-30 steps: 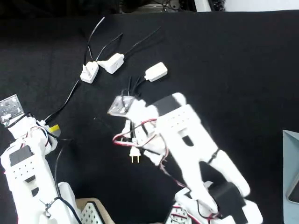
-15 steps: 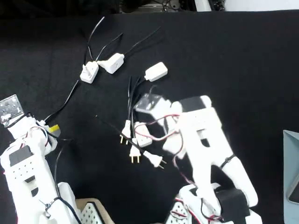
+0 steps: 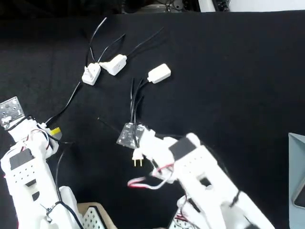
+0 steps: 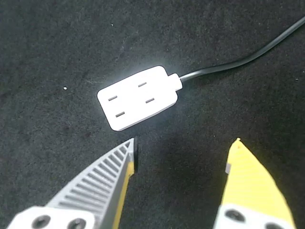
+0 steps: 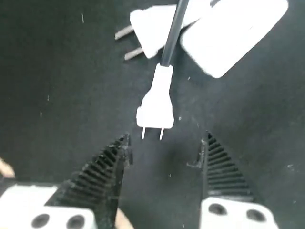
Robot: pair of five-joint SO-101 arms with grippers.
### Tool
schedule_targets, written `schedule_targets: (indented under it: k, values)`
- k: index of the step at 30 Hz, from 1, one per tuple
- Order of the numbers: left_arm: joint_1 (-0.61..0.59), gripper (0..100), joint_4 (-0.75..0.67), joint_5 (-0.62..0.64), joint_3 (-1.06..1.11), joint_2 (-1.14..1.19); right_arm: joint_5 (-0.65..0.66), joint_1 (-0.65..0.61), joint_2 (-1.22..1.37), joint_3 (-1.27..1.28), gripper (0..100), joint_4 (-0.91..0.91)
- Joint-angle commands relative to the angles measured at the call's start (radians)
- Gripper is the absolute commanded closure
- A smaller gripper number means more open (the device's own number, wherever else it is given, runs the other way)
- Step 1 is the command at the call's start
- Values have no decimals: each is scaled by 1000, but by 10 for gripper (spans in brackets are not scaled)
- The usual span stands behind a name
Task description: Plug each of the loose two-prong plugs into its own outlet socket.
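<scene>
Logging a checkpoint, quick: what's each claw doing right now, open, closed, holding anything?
Left claw: open, holding nothing, an outlet socket just beyond its tips.
Right claw: open, holding nothing, a two-prong plug just beyond its tips.

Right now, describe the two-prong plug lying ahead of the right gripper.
The two-prong plug is white and plastic-looking, with a wide body narrowing to a strain relief that joins a black cord. Two thin metal prongs point toward the right gripper. It lies flat on the black table, just ahead of the open jaws, untouched. Its cord crosses a second white plug.
</scene>
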Motion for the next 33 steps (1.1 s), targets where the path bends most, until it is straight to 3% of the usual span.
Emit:
schedule_targets:
  k: [1,13,21,33]
  values:
    - [-1,697,-18,-2,-4,-15,-38,-46,-81,22,783,-35]
    - [-1,697,-18,-2,-4,-15,-91,-181,140,18,784,-140]
    - [-1,697,-18,-2,-2,-15,-83,-118,312,18,839,-235]
    - [-1,697,-18,-2,-2,-15,-12,3,354,-15,872,-242]
